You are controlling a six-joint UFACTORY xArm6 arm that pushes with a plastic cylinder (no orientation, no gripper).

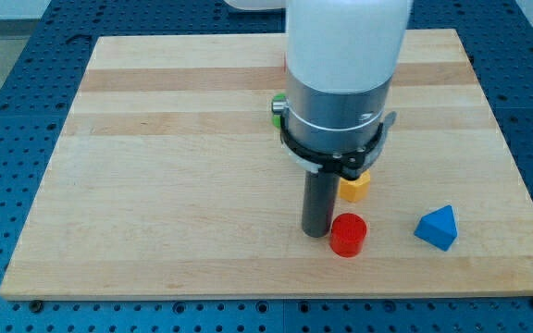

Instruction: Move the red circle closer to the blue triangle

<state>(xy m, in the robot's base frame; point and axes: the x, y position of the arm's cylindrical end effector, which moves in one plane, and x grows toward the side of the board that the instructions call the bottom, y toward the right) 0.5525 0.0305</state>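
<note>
Rod end effector, no jaws, so nothing held: plain dark matte cylinder hanging from a grey metal collar with a black clamp ring, under a glossy white arm housing (345,42). My tip (316,233) sits on the board just at the view's left of the red circle, touching it or all but; can't tell which.

Left to right:
- Wooden board (155,185): pale planks glued edge to edge, faint grain bands running across the view, smooth finish. It lies on a blue perforated bench top (7,102), regular hole grid showing around all sides.
- Green block (275,109): only a sliver shows at the collar's left edge, shape not readable. Near the board's middle, toward the top edge.
- Red circle (348,234): short glossy cylinder, flat top, near the bottom edge, a bit right of centre.
- Yellow block (353,186): mostly hidden behind the rod and clamp; angular faces visible, exact shape unclear. Just above the red circle, slightly apart from it.
- Blue triangle (436,228): solid wedge with sharp edges, glossy, toward the bottom right corner. Clear gap between it and the red circle.

No containers anywhere; all blocks lie loose on the wood.
</note>
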